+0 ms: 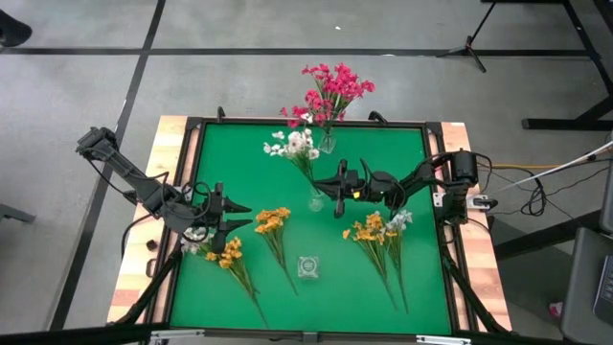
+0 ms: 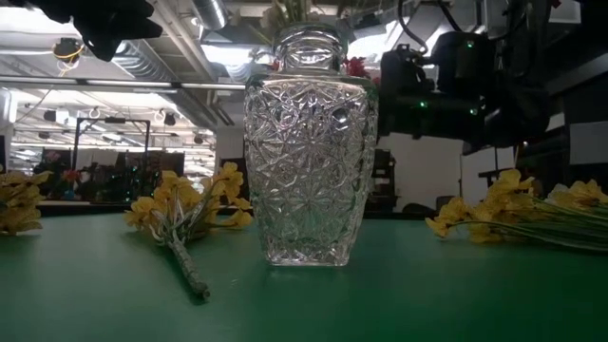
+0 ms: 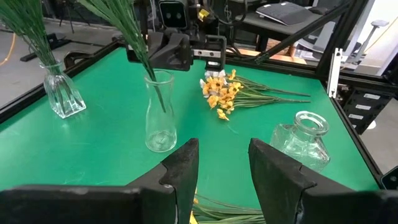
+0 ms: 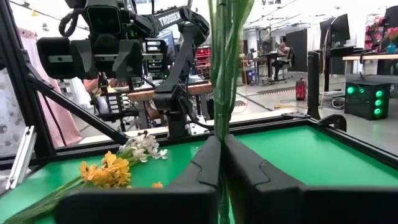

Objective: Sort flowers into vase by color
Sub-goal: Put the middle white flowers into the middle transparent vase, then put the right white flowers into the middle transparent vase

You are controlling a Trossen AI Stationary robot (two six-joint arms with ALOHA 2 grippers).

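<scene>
The right tool is above the middle of the green bench, just over a narrow glass vase. Its two fingers are pressed together on the green stems of the white flowers (in the right wrist view the stems run straight up between them). These stems stand in the narrow vase, and the white blossoms lean toward the far side of the bench.

The pink flowers are in a second small vase near the far edge, just beside the white blossoms.

The left tool is at the left side of the bench, with its fingers standing apart and nothing between them. It is near two loose yellow bunches: one lies just to its right with the stem pointing to the near edge, and another lies below it, near the left border.

A third bunch, yellow with a few white blossoms at its top, lies on the right half of the bench, with long stems pointing to the near edge.

A cut-glass vase stands empty near the middle of the near edge, between the loose bunches (in the low view it fills the centre, upright).
</scene>
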